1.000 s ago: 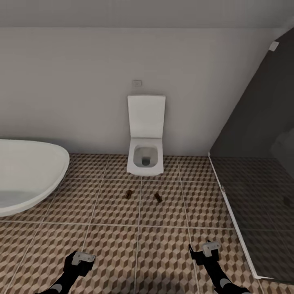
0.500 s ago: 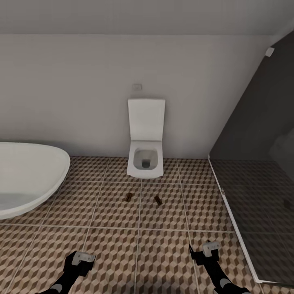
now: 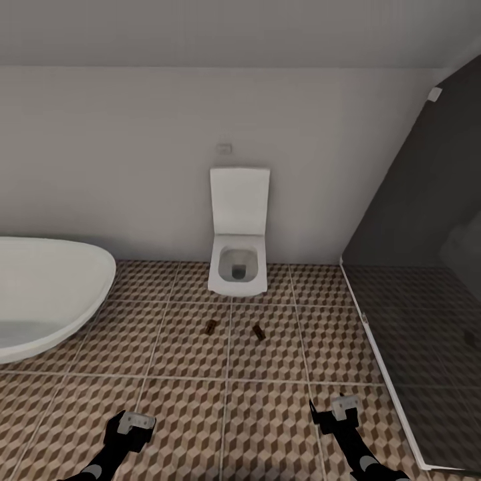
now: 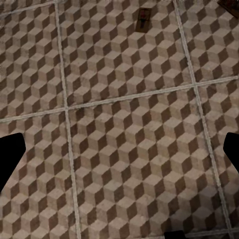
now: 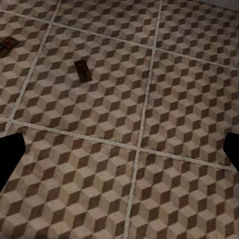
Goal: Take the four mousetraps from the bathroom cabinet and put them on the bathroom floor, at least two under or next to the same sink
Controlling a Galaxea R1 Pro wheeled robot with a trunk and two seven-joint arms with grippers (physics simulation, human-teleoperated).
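Brown mousetraps [image 3: 211,326] [image 3: 258,332] lie on bathroom floor [image 3: 187,407] — both tools [image 3: 131,427] [image 3: 337,413] spread, empty.

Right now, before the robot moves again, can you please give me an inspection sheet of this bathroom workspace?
Surface: bathroom floor, cube-pattern tiles with pale grout, looks dry and flat.
Job's things: two mousetraps lie on the tiles in front of the toilet, left mousetrap and right mousetrap, apart from each other.
Clutter: nothing seen.
Grippers: left gripper and right gripper hang low over the tiles, both open, holding nothing.
Cables: nothing seen.
Surroundings: white bathtub on the robot's left, dark glass shower screen on its right, white wall behind with a small wall plate above the toilet.
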